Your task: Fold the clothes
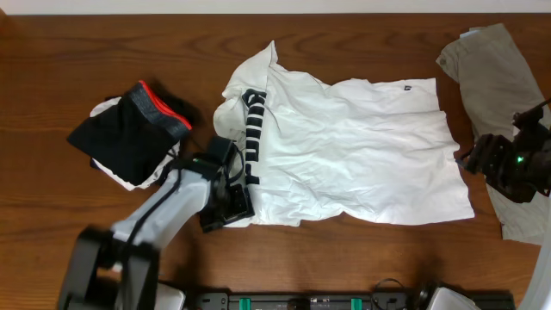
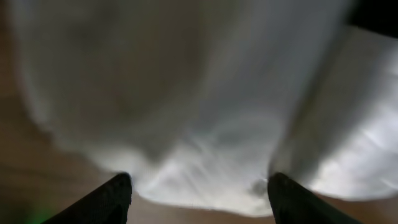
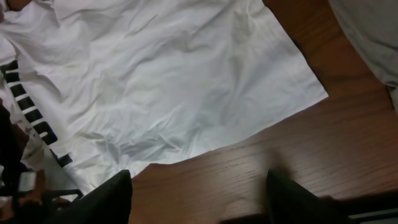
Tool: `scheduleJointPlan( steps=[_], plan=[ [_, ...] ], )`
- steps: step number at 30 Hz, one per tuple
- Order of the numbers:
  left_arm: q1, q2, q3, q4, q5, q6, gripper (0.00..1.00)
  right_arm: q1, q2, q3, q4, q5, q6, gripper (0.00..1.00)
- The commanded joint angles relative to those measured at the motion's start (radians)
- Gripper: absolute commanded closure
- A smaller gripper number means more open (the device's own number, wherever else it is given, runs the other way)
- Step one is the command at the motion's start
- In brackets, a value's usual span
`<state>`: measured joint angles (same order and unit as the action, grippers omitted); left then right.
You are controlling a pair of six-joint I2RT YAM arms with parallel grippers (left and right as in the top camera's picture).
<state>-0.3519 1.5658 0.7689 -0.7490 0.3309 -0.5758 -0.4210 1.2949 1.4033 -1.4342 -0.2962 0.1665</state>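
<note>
Three garments, none folded properly so far as we see: black garment (image 1: 129, 136) bunched at left; left gripper (image 2: 200, 198) spread over a corner of the T-shirt (image 1: 353, 151), which lies crumpled in the middle; right gripper (image 3: 199, 200) spread, empty, beside the khaki garment (image 1: 499, 73).

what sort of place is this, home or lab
Likely a robotics lab bench: a grey left robot arm and a right robot arm work at a brown wooden table holding a white cotton T-shirt with dark lettering.
</note>
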Motion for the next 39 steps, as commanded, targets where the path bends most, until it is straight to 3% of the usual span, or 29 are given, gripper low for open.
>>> scheduleJointPlan(
  steps=[1,7,11,14,22,39],
  plan=[
    [-0.001,0.072,0.000,0.010,0.051,-0.027,0.35,0.009,-0.006,-0.001,0.005,-0.006,-0.019,0.33],
    [0.011,0.073,0.033,0.026,0.048,0.024,0.78,0.009,-0.005,-0.010,0.030,0.029,-0.018,0.31],
    [0.042,-0.002,0.106,-0.010,0.016,0.046,0.93,0.009,-0.005,-0.063,0.074,0.028,-0.006,0.30],
    [0.063,-0.082,0.181,-0.063,-0.015,0.075,0.94,0.009,-0.005,-0.130,0.114,0.028,-0.006,0.30],
    [0.068,-0.283,0.318,-0.155,-0.285,0.090,0.94,0.009,-0.005,-0.352,0.219,0.038,0.043,0.30],
    [0.068,-0.304,0.318,-0.193,-0.321,0.131,0.94,0.009,-0.005,-0.697,0.380,0.062,0.187,0.39]
  ],
)
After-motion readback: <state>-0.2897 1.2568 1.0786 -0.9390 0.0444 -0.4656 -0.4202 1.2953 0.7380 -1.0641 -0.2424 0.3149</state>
